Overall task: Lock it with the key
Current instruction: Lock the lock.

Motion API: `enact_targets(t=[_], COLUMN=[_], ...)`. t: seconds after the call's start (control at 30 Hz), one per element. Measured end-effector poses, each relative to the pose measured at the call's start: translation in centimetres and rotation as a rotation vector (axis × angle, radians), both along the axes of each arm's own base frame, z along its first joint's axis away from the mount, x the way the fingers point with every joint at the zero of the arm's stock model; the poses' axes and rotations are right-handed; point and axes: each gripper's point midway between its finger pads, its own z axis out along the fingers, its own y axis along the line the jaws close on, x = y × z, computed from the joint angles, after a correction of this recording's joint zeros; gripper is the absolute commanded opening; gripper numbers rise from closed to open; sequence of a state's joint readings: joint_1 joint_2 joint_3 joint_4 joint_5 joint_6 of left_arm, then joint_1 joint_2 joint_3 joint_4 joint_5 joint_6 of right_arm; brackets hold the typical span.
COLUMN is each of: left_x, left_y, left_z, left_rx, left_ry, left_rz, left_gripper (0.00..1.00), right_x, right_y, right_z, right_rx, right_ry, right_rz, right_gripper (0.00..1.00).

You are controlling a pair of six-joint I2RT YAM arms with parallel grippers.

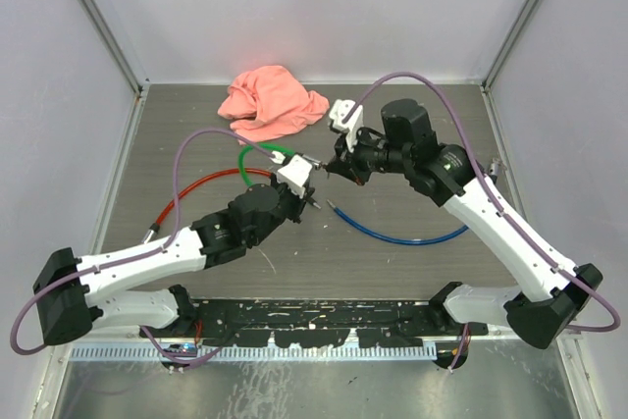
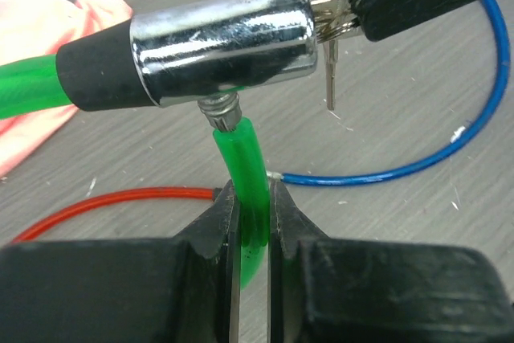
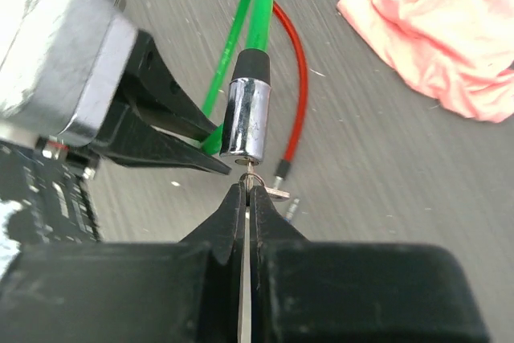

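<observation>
The lock is a chrome cylinder [image 2: 221,42] with a black collar on a green cable [image 2: 28,86]. My left gripper [image 2: 253,226] is shut on the green cable's free end [image 2: 245,174], whose metal tip sits at the cylinder's side hole. My right gripper [image 3: 247,192] is shut on the key [image 3: 251,176], which is in the end of the lock cylinder [image 3: 245,114]. A second key [image 2: 331,78] hangs from the ring. In the top view both grippers meet at mid-table: left [image 1: 306,193], right [image 1: 334,166].
A pink cloth [image 1: 270,100] lies at the back of the table. A red cable [image 1: 201,188] curves at the left and a blue cable [image 1: 402,235] lies in front of the right gripper. Metal frame posts stand at the back corners.
</observation>
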State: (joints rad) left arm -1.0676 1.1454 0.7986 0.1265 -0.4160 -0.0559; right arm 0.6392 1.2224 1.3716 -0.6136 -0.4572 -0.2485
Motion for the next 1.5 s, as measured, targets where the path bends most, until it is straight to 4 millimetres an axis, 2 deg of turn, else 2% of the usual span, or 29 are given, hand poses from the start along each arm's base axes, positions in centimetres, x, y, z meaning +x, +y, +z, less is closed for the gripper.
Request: enact_targets(t=[0.2,0.47,0.77,0.93,1.13,1.5], left_x=[-0.8,-1.0,-1.1,-0.8,-0.6,-0.5], left_y=[-0.4,-1.2,-2.3,-3.1,-2.6,-1.9], left_z=[-0.9,-0.5,-1.9,-2.6,-2.6,-1.8], left_rx=[-0.009,-0.115,-0.202,-0.201,-0.183,-0.179], left_ry=[0.103,0.289,0.542,0.618,0.603,0.586], left_rz=[-0.083,-0.194,-0.313,-0.345,-0.335,-0.357], left_gripper=[0.00,0.00,0.00,0.00,0.00,0.00], right_x=[-0.1,-0.2,0.4,0.7,0.8,0.3], right_y=[-0.7,-1.1,-1.6,-2.1,-2.3,-2.4], right_z=[-0.9,-0.1,-1.4,-1.9,-1.9,-1.5], right_rx=[-0.168,-0.296,-0.410,-0.436,-0.397,-0.164], right_ry=[-0.183,-0.405,-0.520,-0.518,-0.471,-0.259], right_rz=[0.075,0.120,0.127,0.109,0.087,0.106], right_gripper=[0.01,0.01,0.01,0.01,0.01,0.01])
